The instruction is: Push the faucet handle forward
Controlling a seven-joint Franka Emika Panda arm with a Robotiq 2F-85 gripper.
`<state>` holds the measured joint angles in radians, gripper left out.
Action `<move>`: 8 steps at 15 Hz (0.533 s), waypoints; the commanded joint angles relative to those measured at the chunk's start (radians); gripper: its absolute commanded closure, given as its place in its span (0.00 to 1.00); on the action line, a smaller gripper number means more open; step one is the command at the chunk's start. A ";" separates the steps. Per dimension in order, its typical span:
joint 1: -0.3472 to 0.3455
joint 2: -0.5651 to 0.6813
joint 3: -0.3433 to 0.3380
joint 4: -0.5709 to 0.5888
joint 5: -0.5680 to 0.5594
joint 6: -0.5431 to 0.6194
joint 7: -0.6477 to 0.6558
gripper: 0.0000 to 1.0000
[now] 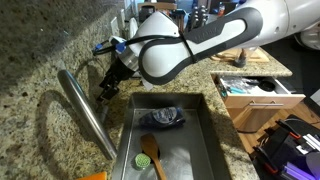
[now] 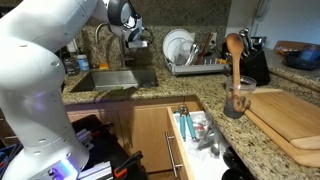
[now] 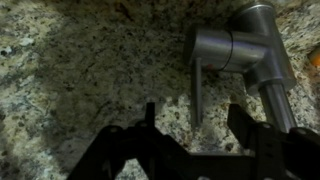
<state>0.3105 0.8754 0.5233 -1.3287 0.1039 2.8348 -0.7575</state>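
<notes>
Item: your pincer (image 3: 192,112), jaws apart and holding nothing, set well above the tabletop (image 3: 70,60), with the handle (image 3: 197,88) just ahead and in line with its gap, apparently so a forward nudge meets it.

Silver faucet handle (image 3: 197,92), speckled granite counter (image 3: 80,70)

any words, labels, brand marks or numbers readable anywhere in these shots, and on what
None can be read.
Thin silver brushed-metal faucet handle and thick silver tubular spout, wrist view: no marking visible.
White robot arm, in an exterior view: no legible logo.
Contents of the open wooden drawer, in an exterior view: too small and blurred to read.
</notes>
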 commanded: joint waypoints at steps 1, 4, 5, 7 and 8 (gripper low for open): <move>0.005 0.007 -0.012 0.009 -0.004 -0.016 0.005 0.55; -0.003 0.008 -0.002 0.011 0.006 -0.029 0.005 0.75; -0.011 0.010 0.012 0.014 0.014 -0.039 0.001 0.82; -0.022 0.013 0.038 0.017 0.027 -0.060 -0.009 0.97; -0.012 0.006 0.026 0.014 0.025 -0.066 0.011 0.54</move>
<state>0.3063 0.8766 0.5309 -1.3286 0.1131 2.8104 -0.7516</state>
